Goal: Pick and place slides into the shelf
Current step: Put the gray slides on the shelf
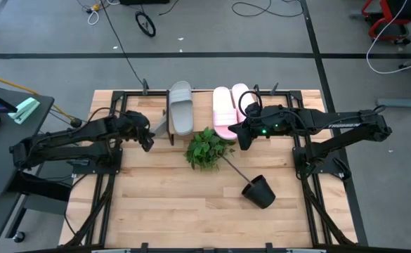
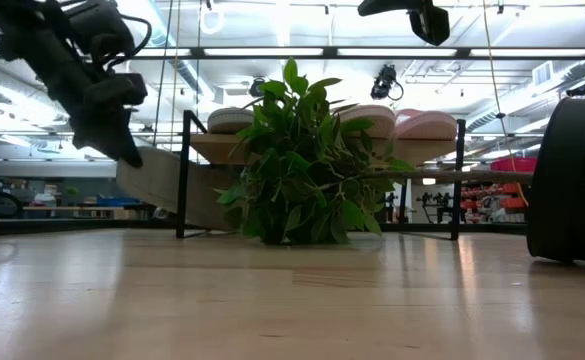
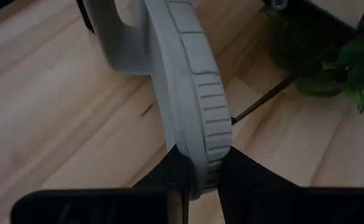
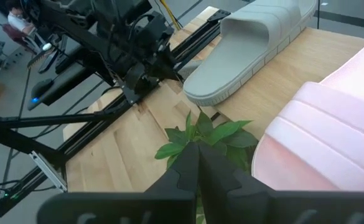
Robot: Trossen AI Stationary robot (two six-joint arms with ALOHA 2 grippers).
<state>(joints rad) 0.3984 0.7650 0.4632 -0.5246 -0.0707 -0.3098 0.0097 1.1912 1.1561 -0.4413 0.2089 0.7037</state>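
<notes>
At the table's far edge stands the shelf (image 1: 201, 95), with one grey slide (image 1: 181, 107) and two pink slides (image 1: 227, 109) on top. A leafy plant (image 1: 206, 147) lies right before it, near a tipped black pot (image 1: 260, 191). The left gripper (image 3: 197, 180) pinches another grey slide (image 3: 191, 93) by its sole. The right gripper (image 4: 197, 168) is closed, holding nothing, beside the pink pair.

A green leafy plant (image 1: 206, 147) lies near the middle of the wooden tabletop (image 1: 170, 204), its bare stem running out toward a black pot (image 1: 259, 191) tipped on its side close by. Beyond the table, cables (image 1: 254, 8) trail across the grey floor, and what appears to be a small wheel (image 1: 145, 24) rests there.
</notes>
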